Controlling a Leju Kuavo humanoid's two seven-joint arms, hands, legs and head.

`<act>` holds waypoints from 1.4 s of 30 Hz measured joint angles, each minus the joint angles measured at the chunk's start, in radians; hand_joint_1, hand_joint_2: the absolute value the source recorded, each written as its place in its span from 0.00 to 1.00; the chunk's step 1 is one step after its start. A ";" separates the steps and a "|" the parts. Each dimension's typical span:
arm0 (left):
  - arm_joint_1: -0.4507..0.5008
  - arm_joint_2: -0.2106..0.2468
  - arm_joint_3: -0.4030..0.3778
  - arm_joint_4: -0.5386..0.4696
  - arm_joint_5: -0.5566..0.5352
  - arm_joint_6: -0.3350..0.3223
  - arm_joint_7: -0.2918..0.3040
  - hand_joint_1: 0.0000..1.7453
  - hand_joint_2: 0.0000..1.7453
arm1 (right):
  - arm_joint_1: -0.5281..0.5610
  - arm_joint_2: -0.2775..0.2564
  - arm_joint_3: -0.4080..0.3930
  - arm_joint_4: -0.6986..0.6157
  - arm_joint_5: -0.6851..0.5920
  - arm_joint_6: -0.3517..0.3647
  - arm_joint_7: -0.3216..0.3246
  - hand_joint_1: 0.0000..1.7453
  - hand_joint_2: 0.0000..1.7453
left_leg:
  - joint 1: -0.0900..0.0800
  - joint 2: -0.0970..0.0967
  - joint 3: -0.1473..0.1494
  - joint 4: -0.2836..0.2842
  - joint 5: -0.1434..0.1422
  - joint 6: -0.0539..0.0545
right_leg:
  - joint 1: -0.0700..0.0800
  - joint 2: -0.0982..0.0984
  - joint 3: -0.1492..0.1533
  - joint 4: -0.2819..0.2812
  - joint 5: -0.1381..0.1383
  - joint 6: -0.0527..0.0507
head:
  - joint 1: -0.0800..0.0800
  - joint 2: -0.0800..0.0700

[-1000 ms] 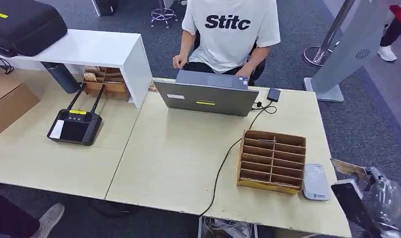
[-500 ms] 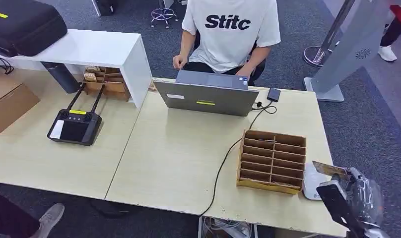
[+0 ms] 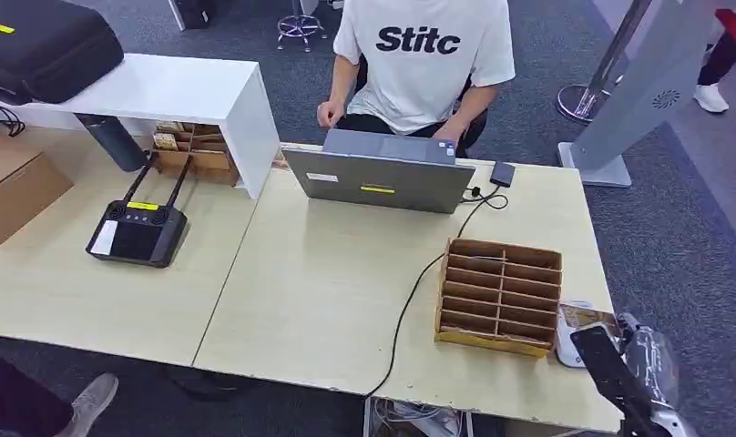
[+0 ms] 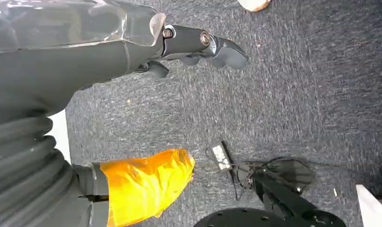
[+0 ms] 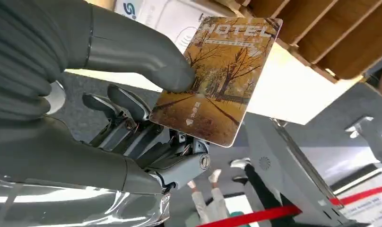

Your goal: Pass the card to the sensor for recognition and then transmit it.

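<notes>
Card [image 5: 216, 80], printed with autumn trees and the word HOTEL, pinched between thumb and fingers of the right hand [image 5: 132, 118]. In the head view, card [image 3: 590, 318] at about 4 o'clock of the table [image 3: 328, 282], hovering over the white sensor [image 3: 567, 339]; touching it or just above, cannot tell. Sensor mostly covered there by card and right hand [image 3: 633, 350], a white sliver peeking out just at 3 o'clock of the wooden rack [image 3: 499, 294]. In the right wrist view, sensor [image 5: 165, 19] lying behind the card, next to the rack's slots [image 5: 321, 33].

Left hand [image 4: 146, 45] hanging over dark carpet, grasping nothing, fingers loosely apart, its thumb wrapped in orange tape.

Rack divided into two columns of slots, set at 4 o'clock on the table. Black cable [image 3: 414, 300] running from the table's near edge up past the rack's 9 o'clock side toward a small black box [image 3: 502, 174] at 1 o'clock. Grey laptop [image 3: 381, 177] at 12 o'clock, lid back facing the robot, a person [image 3: 424, 59] in a white shirt seated behind it. Black controller with two antennas [image 3: 137, 229] at 9 o'clock. Farther out at 10 o'clock, white shelf [image 3: 178, 91] carrying a black case [image 3: 46, 45], cardboard box [image 3: 14, 187] at the far 9 o'clock edge.
</notes>
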 joint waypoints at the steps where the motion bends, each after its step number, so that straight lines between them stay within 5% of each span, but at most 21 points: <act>1: -0.001 0.000 0.002 0.000 0.000 -0.001 0.000 0.00 1.00 | -0.003 -0.001 0.000 0.007 0.000 0.000 0.000 1.00 1.00 | 0.000 0.000 0.000 0.000 0.000 0.000 | 0.000 0.000 0.000 0.000 0.000 0.000 | 0.000 0.000; 37: -0.006 0.000 0.022 0.000 -0.017 -0.016 0.000 0.00 1.00 | 0.006 0.004 -0.076 0.170 -0.011 0.035 0.014 1.00 1.00 | 0.000 0.000 0.000 0.000 0.000 0.000 | 0.000 0.000 0.000 0.000 0.000 0.000 | 0.000 0.000; 42: -0.003 0.000 0.022 0.000 -0.013 -0.016 0.001 0.00 1.00 | 0.013 0.010 -0.076 0.155 -0.017 0.005 -0.028 1.00 1.00 | 0.000 0.000 0.000 0.000 0.000 0.000 | 0.000 0.000 0.000 0.000 0.000 0.000 | 0.000 0.000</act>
